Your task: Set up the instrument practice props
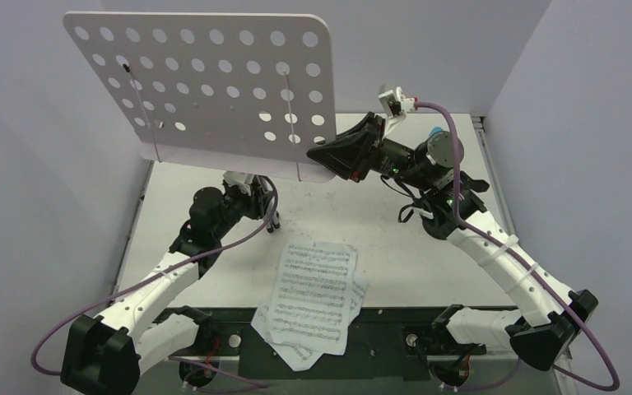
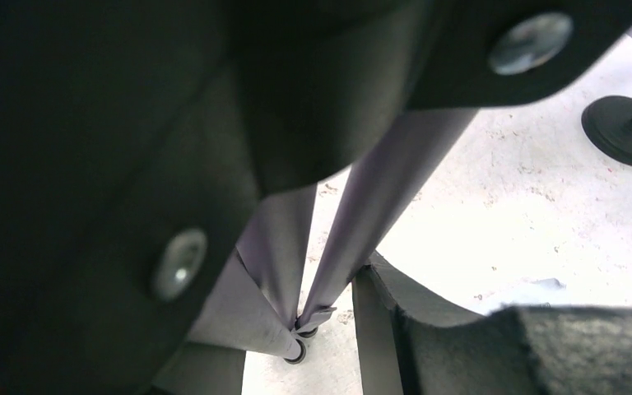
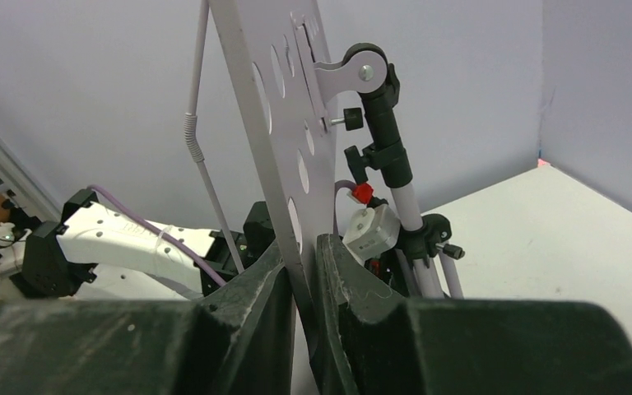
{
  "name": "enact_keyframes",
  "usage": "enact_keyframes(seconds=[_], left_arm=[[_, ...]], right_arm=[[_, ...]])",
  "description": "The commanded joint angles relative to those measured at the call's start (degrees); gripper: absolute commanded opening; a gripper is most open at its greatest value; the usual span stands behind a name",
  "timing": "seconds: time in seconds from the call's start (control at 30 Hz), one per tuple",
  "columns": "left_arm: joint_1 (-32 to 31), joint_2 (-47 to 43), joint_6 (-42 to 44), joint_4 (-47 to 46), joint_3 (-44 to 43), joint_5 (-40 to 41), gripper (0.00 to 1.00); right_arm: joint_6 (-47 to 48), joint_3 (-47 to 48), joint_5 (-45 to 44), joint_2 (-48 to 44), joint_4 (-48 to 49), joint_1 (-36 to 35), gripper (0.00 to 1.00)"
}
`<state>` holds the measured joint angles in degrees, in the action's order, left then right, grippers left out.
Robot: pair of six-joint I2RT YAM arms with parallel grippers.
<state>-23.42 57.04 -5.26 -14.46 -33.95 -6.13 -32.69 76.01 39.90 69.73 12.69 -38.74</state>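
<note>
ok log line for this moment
left gripper: clamps stand pole | right gripper: pinches desk corner | sheet music: flat on table, untouched

1. The worktop (image 1: 395, 239) is white and kinda scuffed up.
2. The sheet-music pages (image 1: 313, 296) lie in a loose stack at the near edge, overhanging the dark strip (image 1: 378, 337) there.
3. The music stand (image 2: 378, 189) has its rubber feet planted on it, close together.
4. The round black mic stand base (image 2: 621, 132) sits a bit apart.

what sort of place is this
Probably a robot lab cell: plain walls box in a white table, a left arm and right arm are mounted at its near edge, with a lilac music stand.
</note>
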Motion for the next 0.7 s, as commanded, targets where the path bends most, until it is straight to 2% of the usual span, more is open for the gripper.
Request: enact_keyframes(seconds=[0.0,0.43,0.67], left_arm=[[0.7,-1.7,-1.1,-25.6,-3.2,-1.6,0.0],[0.7,-0.7,1.7,-19.6,-4.8,-4.7,0.0],[0.5,-0.6,1.8,-18.9,-5.1,-7.0,0.0]], right_arm=[[0.6,-2.0,-0.8,-3.4,-6.7,-0.5,0.05],[3.4,-6.2,-7.5,-7.7,-10.0,-0.4,0.06],[3.7,-5.3,-8.7,-7.4,-9.3,-0.4,0.24]])
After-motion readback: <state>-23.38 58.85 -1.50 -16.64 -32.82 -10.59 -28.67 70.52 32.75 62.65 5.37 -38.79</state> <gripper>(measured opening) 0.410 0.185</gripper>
